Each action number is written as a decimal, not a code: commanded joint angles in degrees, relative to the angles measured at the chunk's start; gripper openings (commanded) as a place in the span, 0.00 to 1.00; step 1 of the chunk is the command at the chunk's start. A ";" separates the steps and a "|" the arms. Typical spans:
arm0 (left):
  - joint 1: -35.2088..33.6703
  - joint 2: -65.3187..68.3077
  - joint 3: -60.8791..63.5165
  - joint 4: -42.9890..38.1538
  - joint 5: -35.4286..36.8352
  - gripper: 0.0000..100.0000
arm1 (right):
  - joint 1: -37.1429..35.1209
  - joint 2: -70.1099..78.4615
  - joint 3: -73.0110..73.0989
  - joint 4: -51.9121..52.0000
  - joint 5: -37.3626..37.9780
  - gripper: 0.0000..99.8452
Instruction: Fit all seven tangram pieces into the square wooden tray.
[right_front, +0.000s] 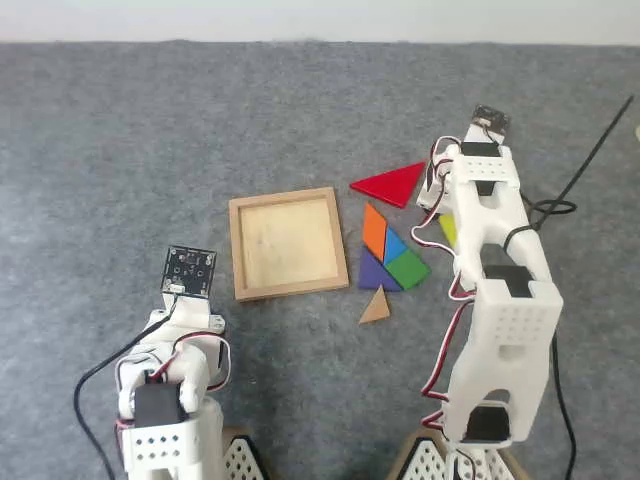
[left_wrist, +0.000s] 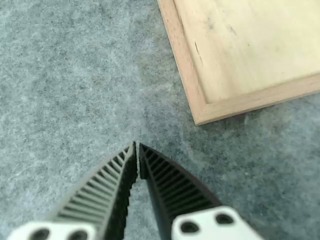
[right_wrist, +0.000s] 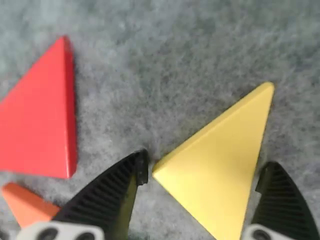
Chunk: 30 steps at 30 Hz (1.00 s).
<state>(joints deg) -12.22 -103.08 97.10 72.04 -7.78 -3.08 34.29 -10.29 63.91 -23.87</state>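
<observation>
The square wooden tray (right_front: 285, 243) lies mid-table with nothing in it. To its right lie a red triangle (right_front: 390, 183), an orange parallelogram (right_front: 374, 232), blue (right_front: 394, 245), green (right_front: 408, 267) and purple (right_front: 375, 272) pieces, and a small tan triangle (right_front: 376, 306). A yellow triangle (right_wrist: 220, 165) lies between the spread fingers of my right gripper (right_wrist: 206, 172), which is open and low over it. The red triangle (right_wrist: 42, 120) is just beside it. My left gripper (left_wrist: 136, 146) is shut with nothing in it, over the carpet off the tray's near left corner (left_wrist: 200, 107).
Grey carpet covers the whole table. The right arm (right_front: 495, 260) stretches over the right side and hides most of the yellow piece (right_front: 448, 230) in the high view. The left arm (right_front: 175, 390) sits at the near left. A black cable (right_front: 590, 160) runs at the far right.
</observation>
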 joint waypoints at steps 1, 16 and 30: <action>-0.26 -0.79 -0.66 0.26 -0.26 0.01 | 1.01 -0.66 -3.08 -0.22 -2.20 0.34; -0.26 -0.79 -0.66 0.26 -0.26 0.01 | 1.01 2.42 -5.19 4.97 -1.93 0.32; -0.26 -0.79 -0.66 0.26 -0.26 0.01 | 1.36 3.12 -7.65 6.81 4.31 0.22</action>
<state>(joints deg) -12.22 -103.08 97.10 72.04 -7.78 -2.02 37.80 -15.65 70.59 -22.37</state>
